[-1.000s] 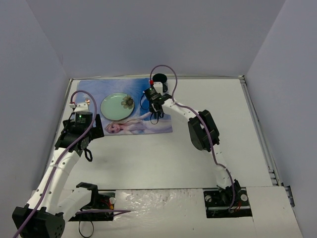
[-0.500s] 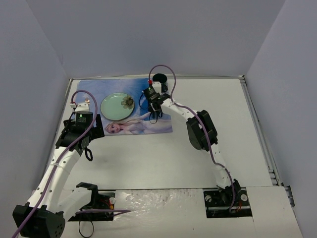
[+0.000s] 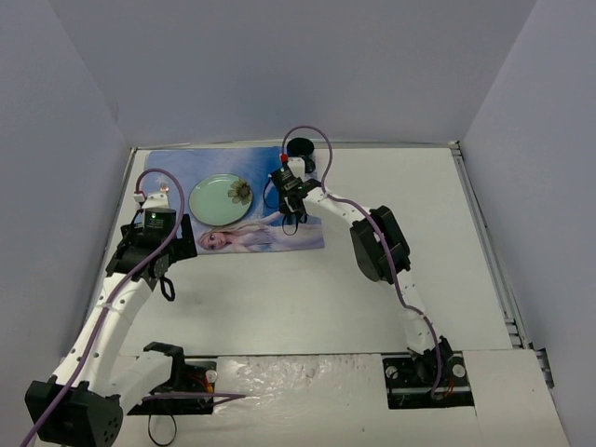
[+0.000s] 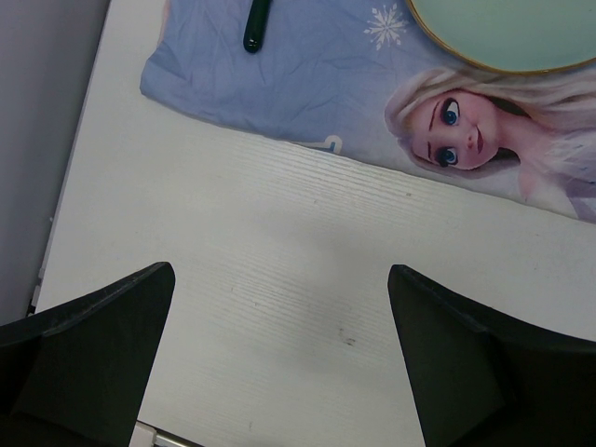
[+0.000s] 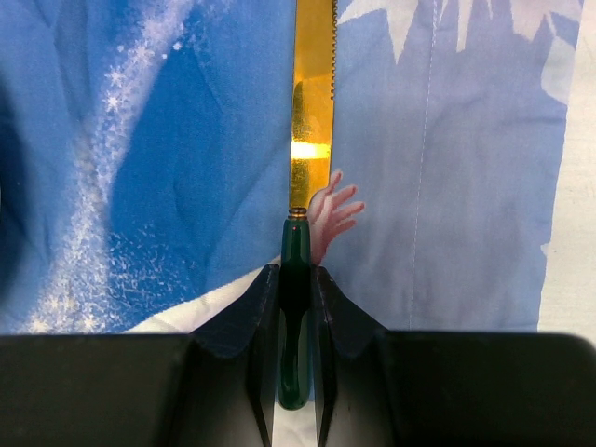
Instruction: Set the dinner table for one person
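Knife pinched at green handle by right fingers, gold blade running straight ahead of them over placemat, right of plate. Left fingers spread, empty, above tabletop, well apart from it.

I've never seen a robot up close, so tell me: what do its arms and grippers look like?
The left arm and right arm are slim white tubes with chunky black joints. A purple cable loops along each. The left gripper and right gripper each have two matte black wedge-shaped fingers.
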You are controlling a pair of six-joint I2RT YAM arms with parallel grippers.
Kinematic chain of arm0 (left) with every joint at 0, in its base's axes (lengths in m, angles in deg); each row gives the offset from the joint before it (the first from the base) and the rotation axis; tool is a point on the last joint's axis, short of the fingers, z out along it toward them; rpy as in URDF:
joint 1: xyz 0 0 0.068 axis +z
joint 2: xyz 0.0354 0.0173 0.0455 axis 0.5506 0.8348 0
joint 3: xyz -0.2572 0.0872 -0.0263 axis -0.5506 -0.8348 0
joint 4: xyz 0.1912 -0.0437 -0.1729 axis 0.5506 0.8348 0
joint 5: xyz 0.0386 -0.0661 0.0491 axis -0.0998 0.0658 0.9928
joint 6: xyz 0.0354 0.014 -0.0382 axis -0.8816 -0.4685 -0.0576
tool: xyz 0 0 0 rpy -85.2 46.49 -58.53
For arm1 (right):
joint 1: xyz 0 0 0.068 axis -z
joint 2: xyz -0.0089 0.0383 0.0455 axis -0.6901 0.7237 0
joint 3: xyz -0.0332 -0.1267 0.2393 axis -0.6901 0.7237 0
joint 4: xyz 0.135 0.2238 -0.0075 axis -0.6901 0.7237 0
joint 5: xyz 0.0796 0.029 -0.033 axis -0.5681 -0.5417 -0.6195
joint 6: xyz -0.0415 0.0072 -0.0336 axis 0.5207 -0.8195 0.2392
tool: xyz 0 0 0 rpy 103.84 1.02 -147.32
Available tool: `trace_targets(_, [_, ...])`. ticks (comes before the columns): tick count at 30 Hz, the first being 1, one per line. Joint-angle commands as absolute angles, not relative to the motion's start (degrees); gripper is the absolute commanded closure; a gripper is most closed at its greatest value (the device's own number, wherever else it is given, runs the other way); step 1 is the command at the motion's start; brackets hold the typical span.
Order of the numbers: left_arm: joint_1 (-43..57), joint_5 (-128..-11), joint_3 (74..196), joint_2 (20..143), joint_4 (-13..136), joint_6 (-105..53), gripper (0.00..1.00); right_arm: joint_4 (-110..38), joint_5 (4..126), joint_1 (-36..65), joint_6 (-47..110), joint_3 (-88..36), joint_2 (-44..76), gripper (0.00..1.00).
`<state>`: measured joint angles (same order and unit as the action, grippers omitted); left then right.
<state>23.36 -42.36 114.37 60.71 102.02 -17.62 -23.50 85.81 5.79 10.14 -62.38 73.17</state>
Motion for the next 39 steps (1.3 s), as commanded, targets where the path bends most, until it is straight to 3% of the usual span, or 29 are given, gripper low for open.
trace_targets(1, [23.5,-42.5,116.0,61.1,99.9,-17.9,0.03,-21.4,85.2,6.4,9.7,-60.2,69.6,1.00])
trace_targets(29, [23.5,-42.7,115.9,60.7,99.9,-17.9,0.03,-21.2,86.7,6.5,8.7,-54.9,65.3,1.00])
trace_targets(35, [23.5,-42.7,116.0,60.7,100.0,-17.8,0.03,-21.2,86.9,6.5,9.7,-57.0,65.4,0.78])
trace_targets(39, [23.5,-42.6,115.9,60.4,99.9,-17.9,0.03,-21.5,87.0,6.3,11.1,-58.7,63.6,0.73])
